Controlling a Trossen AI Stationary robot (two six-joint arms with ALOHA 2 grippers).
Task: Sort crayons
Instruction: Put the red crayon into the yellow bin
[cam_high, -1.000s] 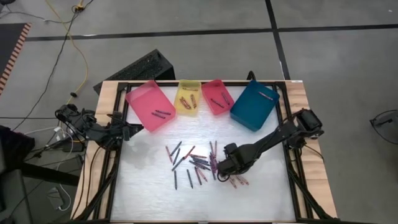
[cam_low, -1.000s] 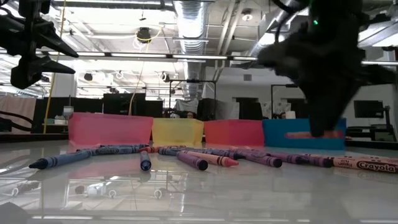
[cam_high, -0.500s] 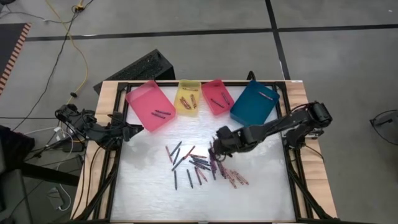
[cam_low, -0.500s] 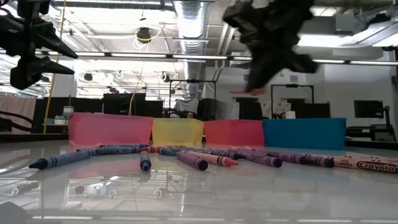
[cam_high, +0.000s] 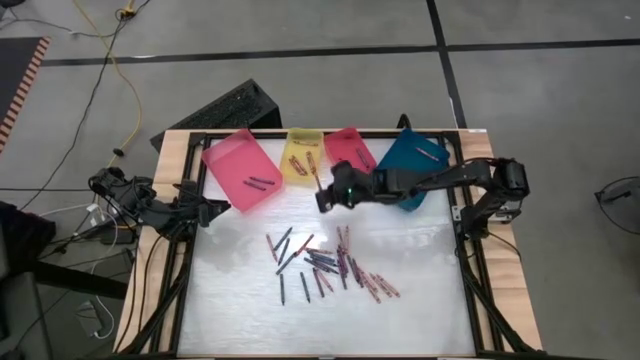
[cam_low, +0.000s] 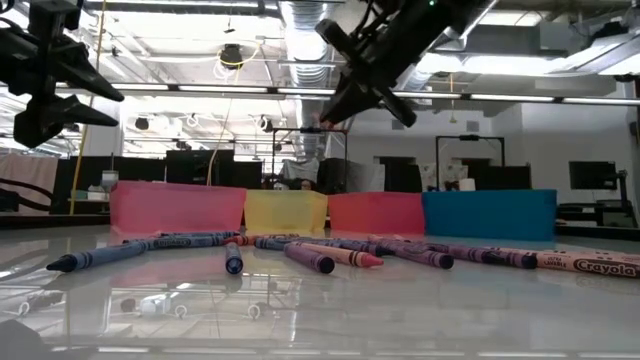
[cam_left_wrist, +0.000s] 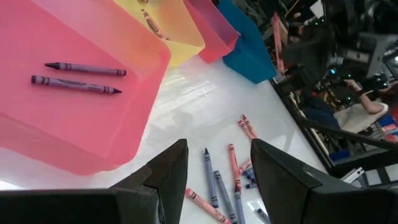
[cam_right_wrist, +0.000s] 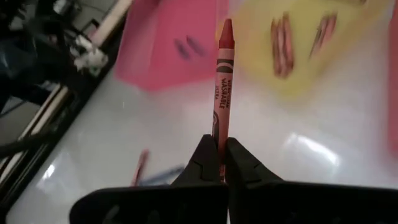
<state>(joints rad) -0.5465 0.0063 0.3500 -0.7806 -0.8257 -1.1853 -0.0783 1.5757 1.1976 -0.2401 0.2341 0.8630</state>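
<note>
My right gripper (cam_high: 324, 194) is shut on a red crayon (cam_right_wrist: 223, 74), in the air over the table just in front of the yellow tray (cam_high: 303, 158). It shows high up in the low view (cam_low: 335, 108). The other crayons (cam_high: 328, 264) lie loose on their sides in a scattered pile mid-table. My left gripper (cam_high: 214, 209) waits open and empty at the table's left, by the near corner of the large pink tray (cam_high: 240, 170); its fingers show apart in the left wrist view (cam_left_wrist: 217, 177). My right gripper pinches the red crayon's blunt end (cam_right_wrist: 218, 138) between its two fingertips. The crayon sticks out past the fingers, in line with them, its pointed tip (cam_right_wrist: 227, 23) aimed toward the trays. The fingers reach from the table's right. The crayon is lifted clear of the table.
Four trays stand in a row along the far edge: large pink, yellow, small red (cam_high: 349, 153) and blue (cam_high: 411, 166). Two dark crayons (cam_left_wrist: 78, 78) lie in the pink tray, and several lie in the yellow one. Bare white table shows near the front edge.
My right gripper has risen from the crayon pile and gone toward the far edge and the table's left, toward the yellow tray. The red crayon has come with it, lifted clear of the table.
</note>
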